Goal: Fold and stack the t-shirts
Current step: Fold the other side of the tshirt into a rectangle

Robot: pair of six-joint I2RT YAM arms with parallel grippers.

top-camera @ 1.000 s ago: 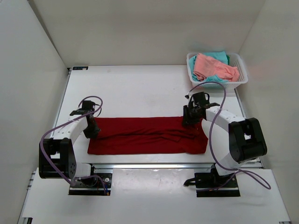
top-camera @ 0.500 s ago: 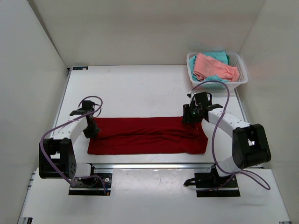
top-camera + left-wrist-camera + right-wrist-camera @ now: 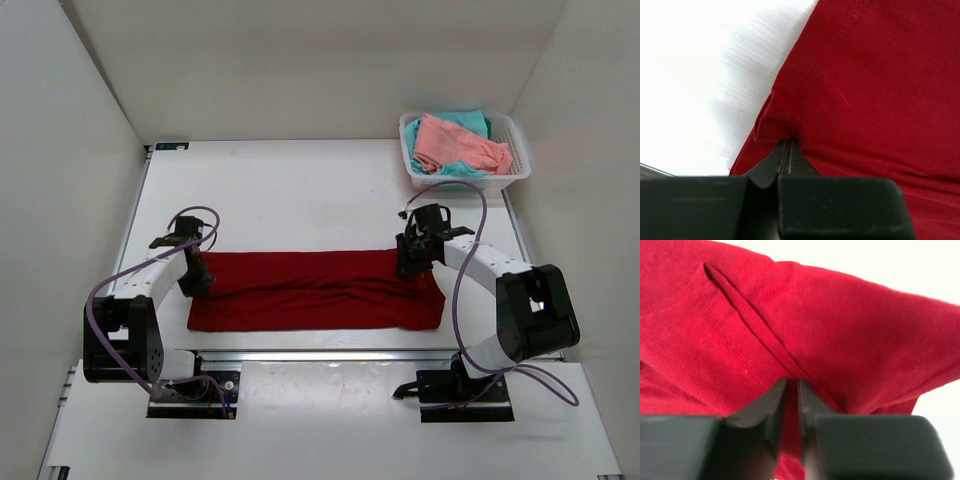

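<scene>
The dark red t-shirt (image 3: 310,290) lies as a long folded band across the near part of the table. At the middle of its left edge my left gripper (image 3: 196,283) is shut on a pinch of its hem (image 3: 785,145). My right gripper (image 3: 407,262) sits at the far right corner, its jaws nearly together with a ridge of red cloth (image 3: 791,385) caught between them. The dark red t-shirt (image 3: 870,85) (image 3: 830,325) fills most of the right wrist view and the right side of the left one. A salmon pink t-shirt (image 3: 455,143) lies crumpled on a teal t-shirt (image 3: 472,121) in the basket.
The white mesh basket (image 3: 520,166) stands at the far right corner of the table. White walls close in the left, back and right sides. A metal rail (image 3: 330,355) runs along the near edge, just in front of the shirt.
My right gripper has shifted slightly toward the near side at the shirt's right corner and its jaws have come together on the cloth. The left arm has not moved.
</scene>
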